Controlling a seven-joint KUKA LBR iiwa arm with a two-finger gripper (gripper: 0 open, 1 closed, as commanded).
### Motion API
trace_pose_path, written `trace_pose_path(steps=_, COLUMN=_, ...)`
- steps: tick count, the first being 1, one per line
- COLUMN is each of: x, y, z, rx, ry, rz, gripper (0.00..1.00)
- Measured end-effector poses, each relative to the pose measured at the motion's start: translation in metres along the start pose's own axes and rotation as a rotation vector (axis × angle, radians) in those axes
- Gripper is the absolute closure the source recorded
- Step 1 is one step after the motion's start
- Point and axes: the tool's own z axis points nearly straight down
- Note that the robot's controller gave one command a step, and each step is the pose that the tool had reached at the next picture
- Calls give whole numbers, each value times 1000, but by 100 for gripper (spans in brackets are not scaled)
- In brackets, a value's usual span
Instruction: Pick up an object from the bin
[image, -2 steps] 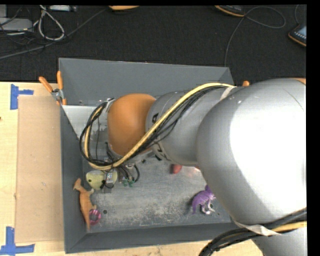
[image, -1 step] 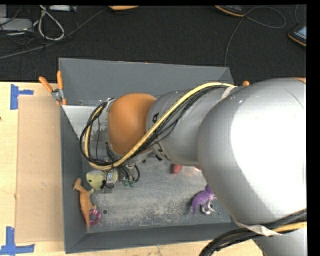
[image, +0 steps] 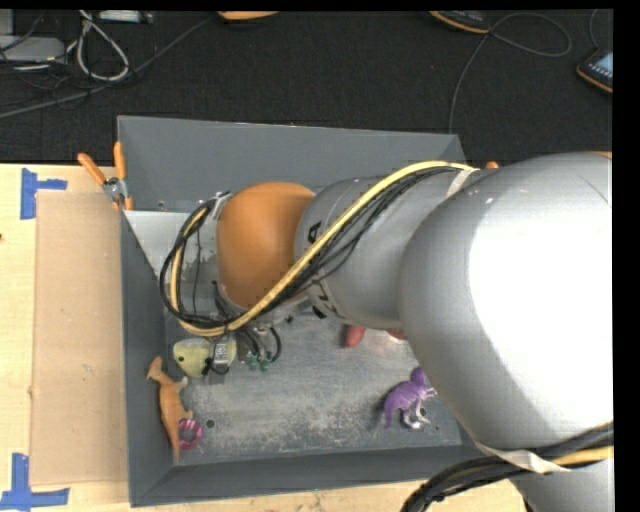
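an orange toy animal (image: 168, 402) lies along the bin's (image: 290, 150) left wall. your gripper (image: 226, 356) sits beside a pale yellow rounded lump (image: 190, 354) near it; whether the pincer is apart or together, you cannot tell.

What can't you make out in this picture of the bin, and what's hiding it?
Camera view:
The red-pink thing: mostly under the arm; kind unclear.
The purple toy animal: its right side cut off by the arm.
The small pink thing beside the orange toy animal: too small to name.
The gripper, next to the pale yellow thing: largely covered by the wrist's orange cover and cables, so any grasp is unclear.
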Motion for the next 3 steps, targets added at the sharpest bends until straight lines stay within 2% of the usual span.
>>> trace_pose_path(steps=2, x=1, y=-1, z=-24, rx=1, ry=4, rz=1, gripper=100)
trace_pose_path(steps=3, x=0, y=0, z=-37, rx=0, ry=0, rz=2, gripper=100)
